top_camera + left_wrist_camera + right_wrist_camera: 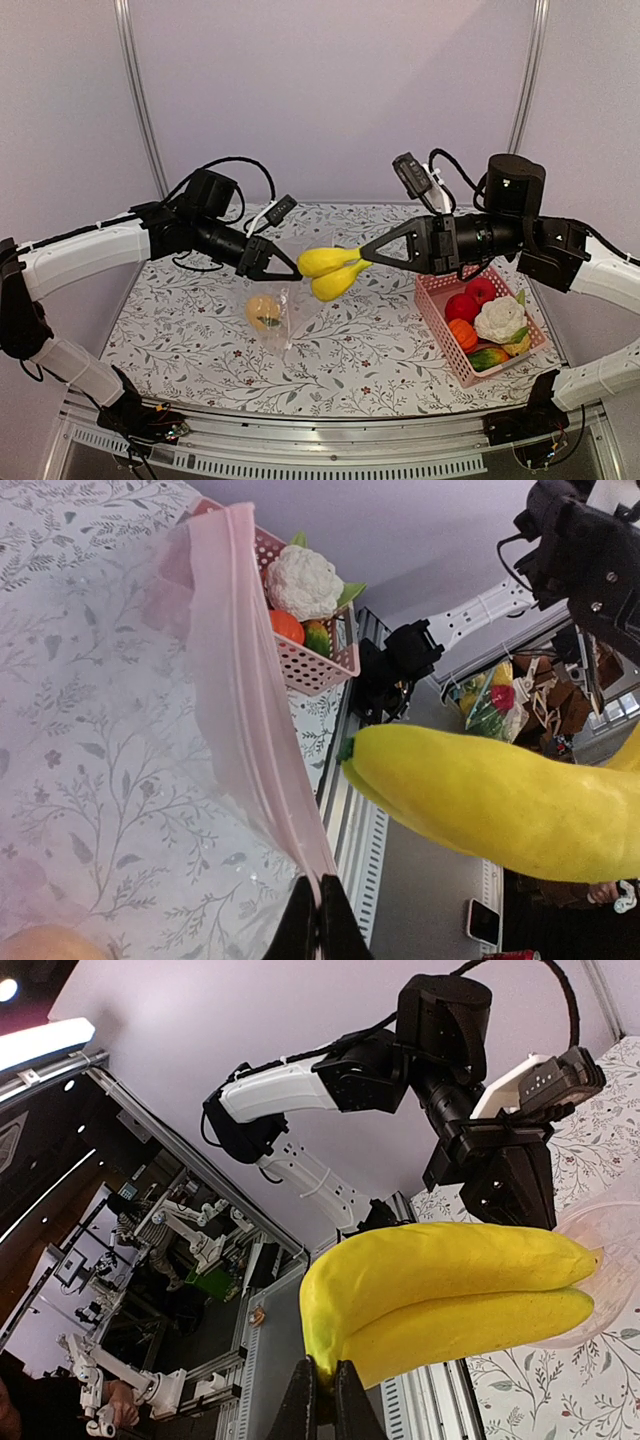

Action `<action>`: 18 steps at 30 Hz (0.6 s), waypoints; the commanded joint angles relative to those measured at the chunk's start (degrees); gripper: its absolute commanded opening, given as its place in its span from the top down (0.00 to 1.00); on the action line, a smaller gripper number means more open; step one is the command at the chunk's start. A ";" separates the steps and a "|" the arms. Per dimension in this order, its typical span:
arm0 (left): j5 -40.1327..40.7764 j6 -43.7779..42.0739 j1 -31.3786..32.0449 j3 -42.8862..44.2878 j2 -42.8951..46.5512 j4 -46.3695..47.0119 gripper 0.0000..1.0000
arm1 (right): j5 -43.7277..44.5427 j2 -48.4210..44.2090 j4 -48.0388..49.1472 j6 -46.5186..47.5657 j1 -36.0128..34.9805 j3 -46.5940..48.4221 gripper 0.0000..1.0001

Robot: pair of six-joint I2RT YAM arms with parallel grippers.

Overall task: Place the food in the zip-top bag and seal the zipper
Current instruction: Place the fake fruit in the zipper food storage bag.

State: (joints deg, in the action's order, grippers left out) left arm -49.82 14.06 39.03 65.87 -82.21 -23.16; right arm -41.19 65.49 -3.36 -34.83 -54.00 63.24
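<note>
My left gripper [292,272] pinched shut on pink zipper [255,710] edge of zip-top bag [285,318], middle of top view. Bag hangs down from my fingers, bottom on flowery table [170,330]. Yellow-orange fruit [263,312] sits low inside bag. My right gripper [365,258] squeezed tight on stem end of banana [330,275]. Banana up in air, just right of bag mouth. Pink basket [434,318] at right of picture holds red fruits [471,298], cauliflower [500,318], orange piece [463,334].
</note>
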 commanded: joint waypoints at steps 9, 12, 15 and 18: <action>-5.32 0.02 -0.92 1.16 0.54 1.88 1.00 | 2.82 4.00 -0.64 3.09 -0.40 -1.06 1.00; -5.93 0.08 -0.92 1.11 0.71 2.04 1.00 | 5.82 4.58 -4.71 5.15 -0.40 0.00 1.00; -6.05 0.05 -0.97 1.11 0.96 2.07 1.00 | 8.54 5.57 -10.35 8.24 -0.41 1.72 1.00; -6.48 0.13 -0.89 1.11 1.00 2.06 1.00 | 9.52 6.87 -14.55 10.90 -0.38 3.76 1.00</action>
State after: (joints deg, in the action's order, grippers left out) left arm -54.52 14.15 38.89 65.87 -82.21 -22.46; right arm -35.51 70.37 -10.11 -28.88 -54.00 63.83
